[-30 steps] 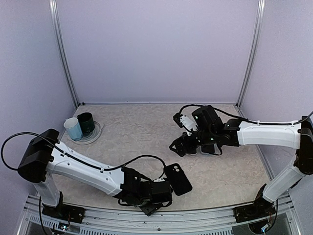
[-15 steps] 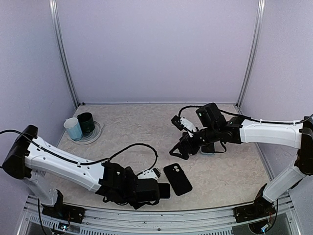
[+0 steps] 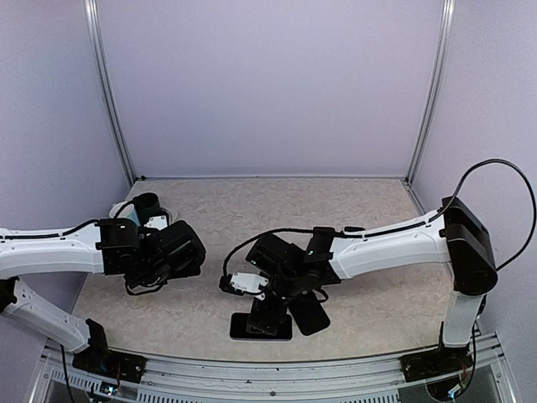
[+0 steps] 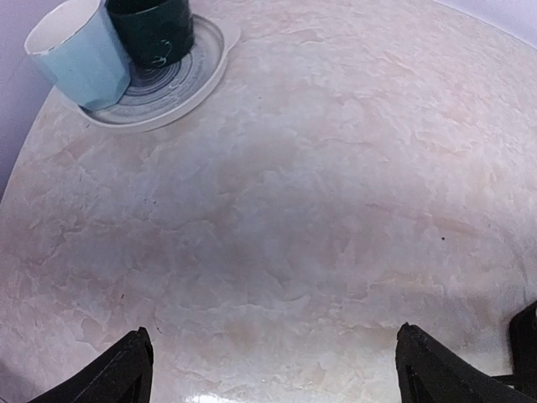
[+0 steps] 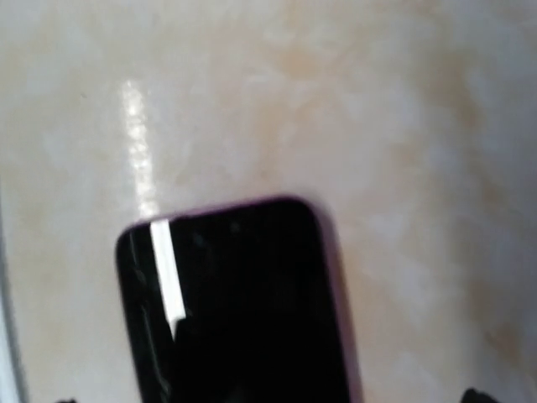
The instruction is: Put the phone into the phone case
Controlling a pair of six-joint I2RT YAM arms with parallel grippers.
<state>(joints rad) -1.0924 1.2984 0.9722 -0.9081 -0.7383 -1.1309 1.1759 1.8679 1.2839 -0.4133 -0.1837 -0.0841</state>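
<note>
The phone lies flat and screen up near the table's front edge; in the right wrist view its black glass with a purplish rim fills the lower middle. The black phone case lies just to its right, partly under the right arm. My right gripper hangs open directly over the phone, with only its fingertips showing at the frame's bottom corners. My left gripper is open and empty at the left, over bare table.
A light blue cup and a dark green cup stand on a grey plate at the table's left back. The right arm stretches across the front centre of the table.
The left gripper opened, left the phone flat near the front edge and drew back to the left. The right arm swung from the right back down over the phone.
</note>
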